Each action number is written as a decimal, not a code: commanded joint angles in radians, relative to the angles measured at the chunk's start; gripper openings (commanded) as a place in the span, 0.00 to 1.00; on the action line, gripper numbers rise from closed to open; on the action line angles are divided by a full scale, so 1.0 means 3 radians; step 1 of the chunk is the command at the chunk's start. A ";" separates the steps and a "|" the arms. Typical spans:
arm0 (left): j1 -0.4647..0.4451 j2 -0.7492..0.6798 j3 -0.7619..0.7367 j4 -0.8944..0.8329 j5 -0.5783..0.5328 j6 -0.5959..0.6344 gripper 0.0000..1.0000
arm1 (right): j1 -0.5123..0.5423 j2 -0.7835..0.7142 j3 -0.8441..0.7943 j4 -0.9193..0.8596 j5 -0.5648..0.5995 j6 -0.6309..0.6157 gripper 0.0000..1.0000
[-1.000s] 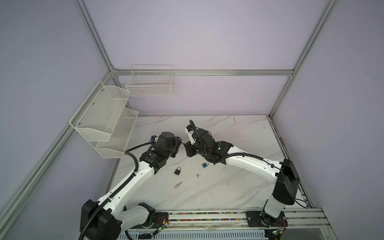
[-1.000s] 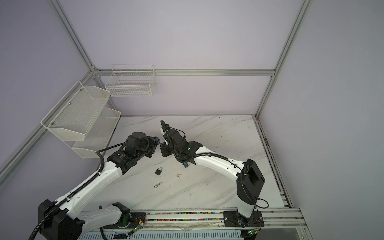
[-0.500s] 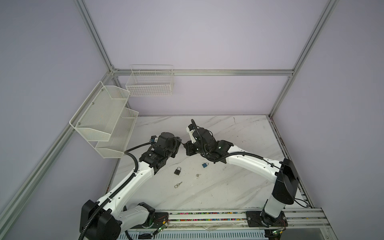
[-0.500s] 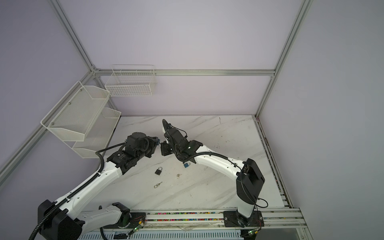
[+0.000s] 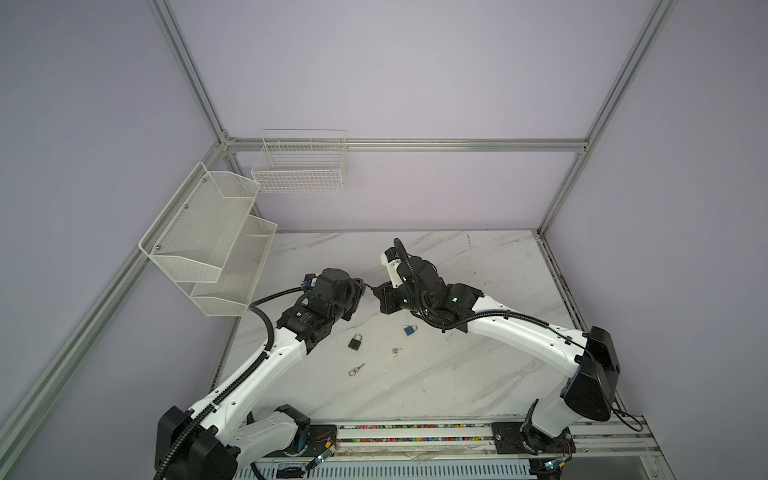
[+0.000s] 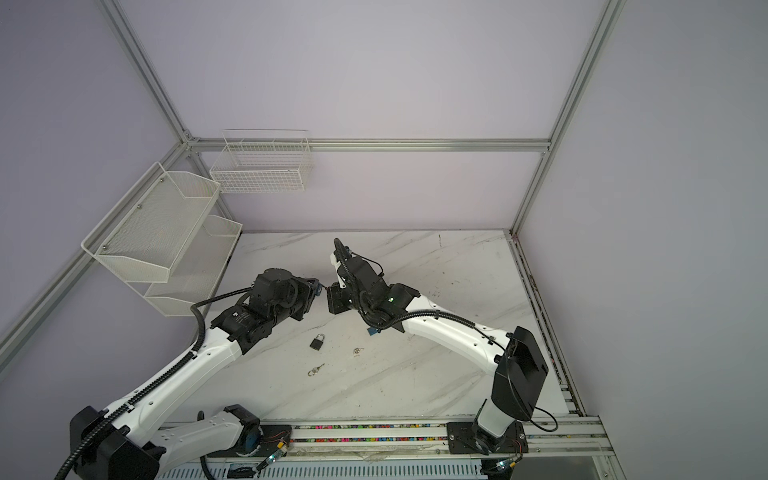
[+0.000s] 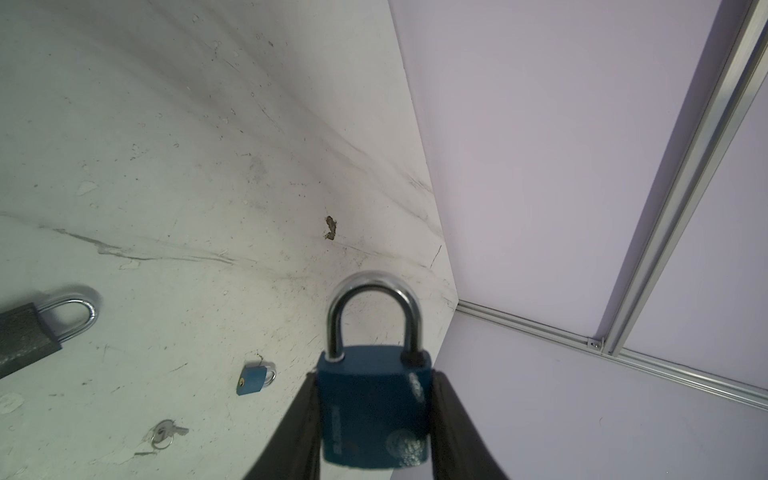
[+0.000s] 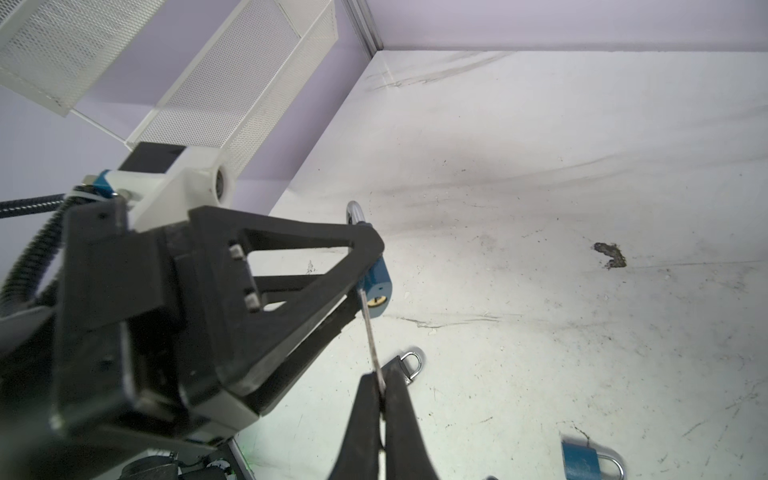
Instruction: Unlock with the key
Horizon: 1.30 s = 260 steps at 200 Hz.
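The blue padlock (image 7: 374, 411) is held up off the table (image 5: 457, 374), near its middle toward the back, with the shackle shut and the brass keyway (image 8: 378, 300) on its bottom face turned toward the other arm. The left gripper (image 7: 374, 376) is partly closed on the lock body, one finger on each narrow edge. The key (image 8: 370, 328) points at that bottom face. Its tip sits just beside the keyway, not in it, and whether it touches the body cannot be told. The right gripper (image 8: 380, 376) is pinched tight on the key's head, which is hidden between the fingers. The step in hand looks like insertion, so the tip should slide sideways onto the slot with the blade turned to match the slot's long line, then go straight in along the lock's axis. A thin key in a pinch grip can pivot, so a slow push seems wise, with no twisting until the blade is fully seated. On the table below lie a black padlock (image 5: 354, 342), a small blue padlock (image 5: 410, 330) and loose keys (image 5: 356, 370), all apart from the work.
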 commanded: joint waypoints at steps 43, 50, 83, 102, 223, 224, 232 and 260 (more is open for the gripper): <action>0.0028 -0.0184 -0.0119 0.0145 0.0103 -0.0028 0.05 | 0.0008 0.0114 0.0120 -0.0073 -0.0074 0.0062 0.00; 0.0028 -0.0195 -0.0117 0.0146 0.0100 -0.0029 0.05 | 0.0008 0.0130 0.0107 -0.0053 -0.0100 0.0066 0.00; 0.0024 -0.0221 -0.0105 0.0149 0.0123 -0.0039 0.05 | 0.0022 0.0215 0.0168 -0.0050 -0.0136 0.0067 0.00; 0.0025 -0.0230 -0.0104 0.0149 0.0124 -0.0044 0.05 | 0.0018 0.0223 0.0179 -0.0069 -0.0116 0.0051 0.00; 0.0028 -0.0231 -0.0043 0.0155 0.0093 -0.0060 0.05 | 0.0074 0.0054 -0.0047 -0.0113 -0.0024 0.0082 0.00; 0.0028 -0.0231 -0.0045 0.0157 0.0095 -0.0060 0.05 | 0.0074 0.0054 -0.0045 -0.0110 -0.0023 0.0084 0.00; 0.0024 -0.0229 -0.0043 0.0157 0.0110 -0.0059 0.05 | 0.0074 0.0060 -0.0010 -0.0067 -0.0022 0.0082 0.00; 0.0025 -0.0231 -0.0048 0.0150 0.0105 -0.0066 0.05 | 0.0077 0.0113 0.0089 -0.0023 0.0027 0.0088 0.00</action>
